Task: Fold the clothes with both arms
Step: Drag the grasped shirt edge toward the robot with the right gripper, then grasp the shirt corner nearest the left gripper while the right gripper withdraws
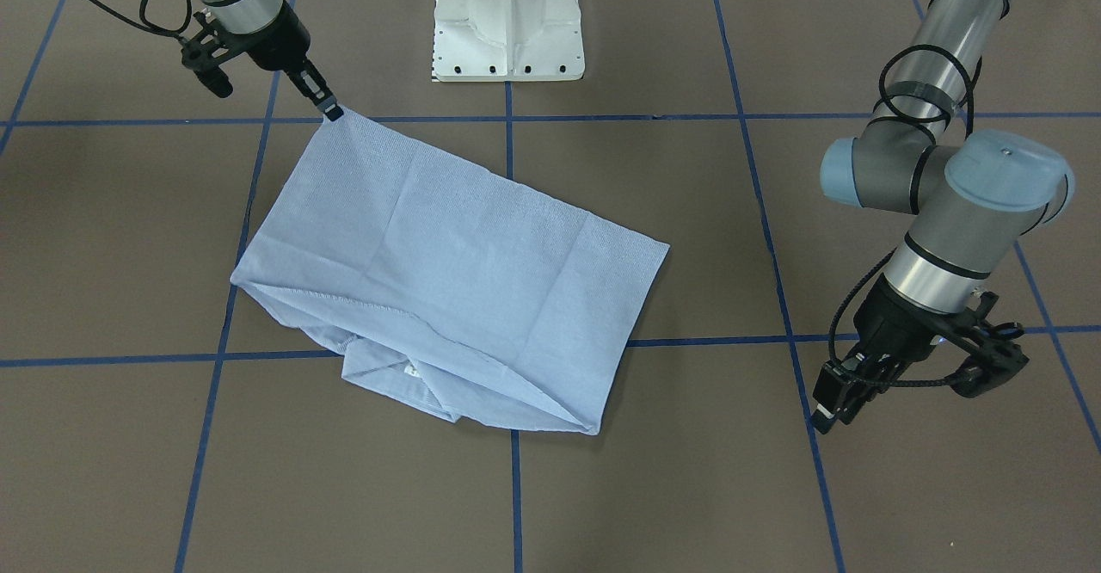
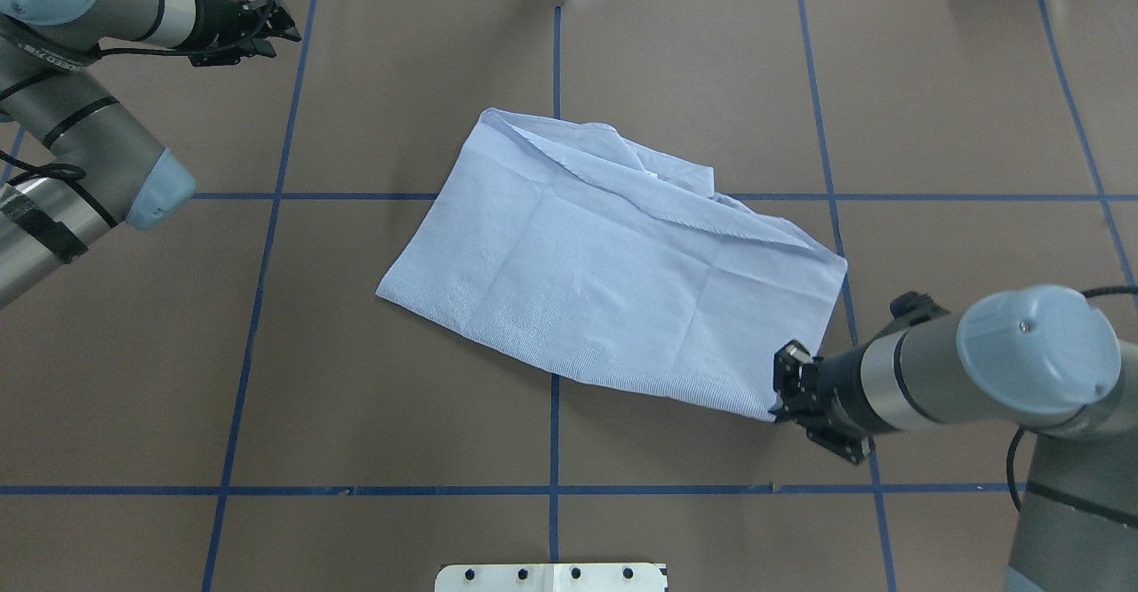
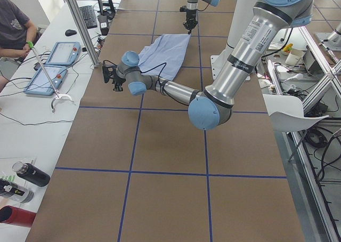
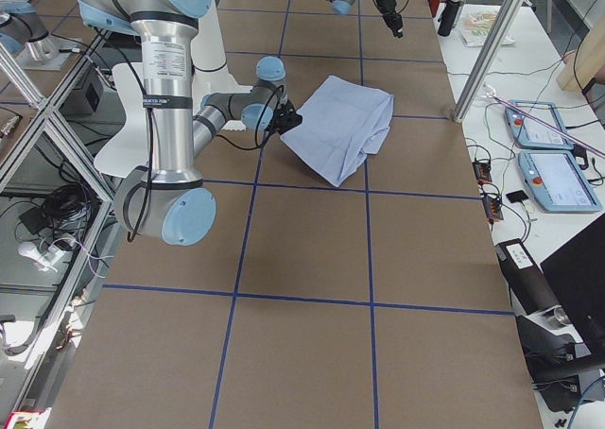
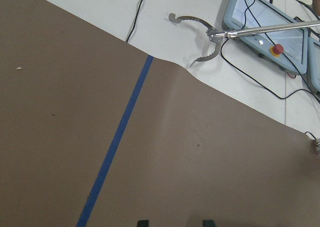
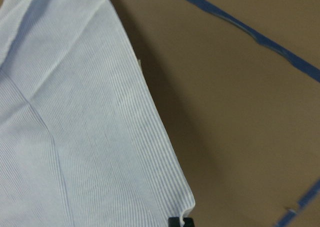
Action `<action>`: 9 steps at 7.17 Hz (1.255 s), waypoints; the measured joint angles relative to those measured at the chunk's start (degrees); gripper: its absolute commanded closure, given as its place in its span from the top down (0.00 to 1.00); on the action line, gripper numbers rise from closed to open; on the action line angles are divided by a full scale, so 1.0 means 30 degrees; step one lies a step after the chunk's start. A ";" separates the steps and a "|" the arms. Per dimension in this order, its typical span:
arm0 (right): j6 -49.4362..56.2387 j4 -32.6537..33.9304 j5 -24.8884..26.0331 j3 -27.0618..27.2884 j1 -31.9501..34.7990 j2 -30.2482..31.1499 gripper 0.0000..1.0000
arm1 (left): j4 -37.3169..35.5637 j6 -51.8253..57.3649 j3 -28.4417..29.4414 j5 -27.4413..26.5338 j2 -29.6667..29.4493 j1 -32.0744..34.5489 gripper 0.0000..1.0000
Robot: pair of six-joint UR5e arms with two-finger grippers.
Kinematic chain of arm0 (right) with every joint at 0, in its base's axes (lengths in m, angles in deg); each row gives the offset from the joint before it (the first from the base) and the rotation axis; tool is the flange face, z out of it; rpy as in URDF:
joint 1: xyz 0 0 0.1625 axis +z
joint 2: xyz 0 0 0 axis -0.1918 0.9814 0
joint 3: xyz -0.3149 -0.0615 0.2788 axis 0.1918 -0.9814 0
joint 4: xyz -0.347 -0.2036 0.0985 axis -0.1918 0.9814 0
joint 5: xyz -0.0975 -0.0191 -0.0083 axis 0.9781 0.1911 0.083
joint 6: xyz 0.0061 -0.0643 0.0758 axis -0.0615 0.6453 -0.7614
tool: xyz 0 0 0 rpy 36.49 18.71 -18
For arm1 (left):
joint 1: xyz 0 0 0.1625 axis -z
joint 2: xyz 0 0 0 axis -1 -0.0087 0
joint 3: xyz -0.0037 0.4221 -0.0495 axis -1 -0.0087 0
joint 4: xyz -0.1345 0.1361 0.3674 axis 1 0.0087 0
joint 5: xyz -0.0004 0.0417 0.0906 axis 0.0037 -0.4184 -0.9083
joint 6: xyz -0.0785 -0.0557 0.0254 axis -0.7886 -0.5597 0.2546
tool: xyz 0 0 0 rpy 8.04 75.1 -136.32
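The light blue pinstriped shirt [image 2: 605, 272] lies folded into a slanted rectangle in the middle of the brown table, with its collar edge [image 1: 404, 375] on the side away from the robot. My right gripper [image 2: 782, 396] is shut on the shirt's near right corner, low over the table. The pinched corner shows in the front view [image 1: 331, 111] and the right wrist view [image 6: 181, 221]. My left gripper [image 2: 284, 28] is open and empty at the far left of the table, well away from the shirt. Its fingertips [image 5: 143, 222] stand apart over bare table.
The white pedestal base [image 1: 507, 22] stands at the robot's edge of the table. Blue tape lines [image 2: 556, 441] grid the brown surface. Beyond the far edge are teach pendants [image 3: 53, 61], a metal grabber tool [image 5: 200, 32], bottles [image 3: 29, 174] and a seated person [image 3: 16, 29].
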 measured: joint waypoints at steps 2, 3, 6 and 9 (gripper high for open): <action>-0.0037 0.0013 -0.1908 0.0899 -0.2678 0.0920 0.93 | -0.0002 -0.0386 -0.0666 0.0559 -0.0012 -0.0436 0.50; -0.0171 0.0014 -0.2906 0.1250 -0.3489 0.1297 1.00 | -0.0038 -0.1049 -0.1190 0.1241 -0.0016 -0.0896 0.51; -0.1037 0.0014 -0.3599 0.1952 -0.4199 0.1738 1.00 | -0.0242 -0.4540 -0.4962 0.2467 0.1355 -0.3121 0.59; -0.1298 0.0002 -0.3769 0.0515 0.1265 -0.0626 1.00 | -0.0482 -0.8431 -0.8232 0.0640 0.3709 -0.7205 0.62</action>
